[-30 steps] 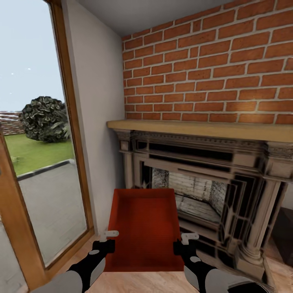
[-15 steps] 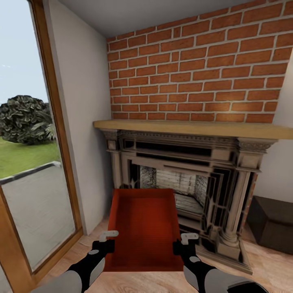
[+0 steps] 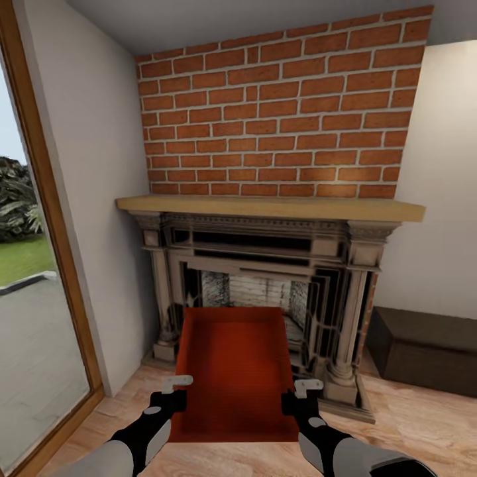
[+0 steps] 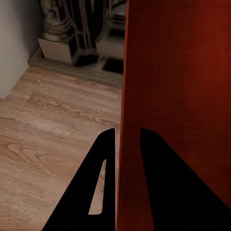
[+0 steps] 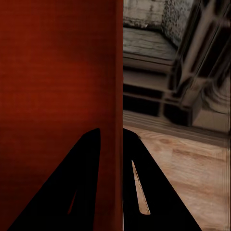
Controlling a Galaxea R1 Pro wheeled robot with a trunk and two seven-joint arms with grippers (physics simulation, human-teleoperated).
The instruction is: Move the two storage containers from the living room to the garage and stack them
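Here both grippers, left (image 3: pixel 177 391) and right (image 3: pixel 299 393), pinch opposite walls of one bin (image 3: pixel 235 371), held before the fireplace (image 3: pixel 265 291) in the living room. Keep it level and both grips firm while driving garageward.

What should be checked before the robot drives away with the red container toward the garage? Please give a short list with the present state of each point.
1. Left gripper on the wall of the storage container: ok, a finger on each side of the left wall.
2. Right gripper on the opposite wall: ok, fingers straddle the right wall.
3. Container held level between both arms: ok in the head view.
4. Container empty: ok, red bottom visible, nothing inside.
5. Way ahead free: not ok, the fireplace stands directly in front and a dark low cabinet at the right; a turn is probably needed.
6. Second container and garage located: cannot tell.
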